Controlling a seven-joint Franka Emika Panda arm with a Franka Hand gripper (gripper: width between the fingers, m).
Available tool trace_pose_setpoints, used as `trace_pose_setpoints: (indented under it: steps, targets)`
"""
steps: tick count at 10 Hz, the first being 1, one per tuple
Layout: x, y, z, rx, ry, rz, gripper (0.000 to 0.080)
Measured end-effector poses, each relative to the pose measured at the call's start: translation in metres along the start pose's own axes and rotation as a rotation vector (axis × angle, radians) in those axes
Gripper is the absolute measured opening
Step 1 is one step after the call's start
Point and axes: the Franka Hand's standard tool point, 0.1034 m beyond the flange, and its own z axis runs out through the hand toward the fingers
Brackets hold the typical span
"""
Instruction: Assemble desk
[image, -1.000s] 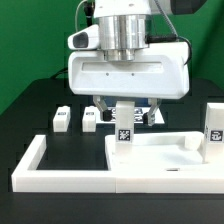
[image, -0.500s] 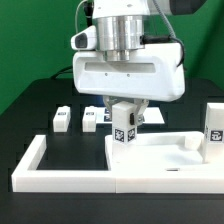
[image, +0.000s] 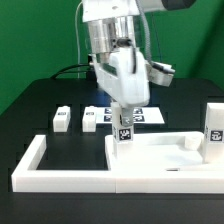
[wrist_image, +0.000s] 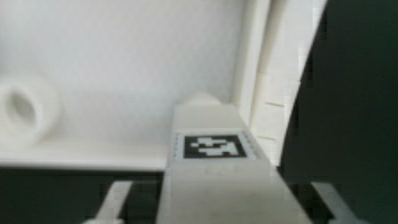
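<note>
While the Panda's gripper (image: 124, 112) hangs edge-on to the exterior camera, a short white desk leg (image: 124, 131) stands upright directly beneath it, at six o'clock of the hand, with one black-and-white tag facing the lens. The leg's foot sits on the tabletop (image: 165, 158) at the corner that lies at eight o'clock from the panel's middle in the exterior view. From the wrist camera the same leg rises between the two fingers (wrist_image: 119, 200), tag showing. The pads touch its sides, so the hand is clamped on the leg. A round hole (wrist_image: 18, 105) shows in the white panel near the leg.

In the exterior view a standing leg (image: 214, 125) rises at three o'clock of the first, at the panel's far corner. At nine o'clock of the gripper, the near lying leg (image: 90, 118) and the far lying leg (image: 62, 118) rest apart on the black table (image: 30, 105). The marker board (image: 145, 114) lies just behind the gripper, at twelve o'clock of the tabletop. The white border rail (image: 30, 160) runs along the tabletop's six and nine o'clock sides.
</note>
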Motion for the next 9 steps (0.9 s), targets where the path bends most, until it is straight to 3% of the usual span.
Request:
trace_pose_setpoints:
  steps: [3,6,7,8,9]
  targets:
    - [0.0015,-0.0003,0.0036,0.045,-0.04,0.273,0.0294]
    - [0.0005,0.0001,0.0041,0.042,-0.036,0.225,0.036]
    - [0.0007,0.0011,0.0039,0.029,-0.017,0.013,0.0546]
    - [0.0008,0.0019,0.0045,0.018,-0.001,-0.235,0.0617]
    - [-0.0016,0.0029,0.0049,0.014,-0.005,-0.33,0.0617]
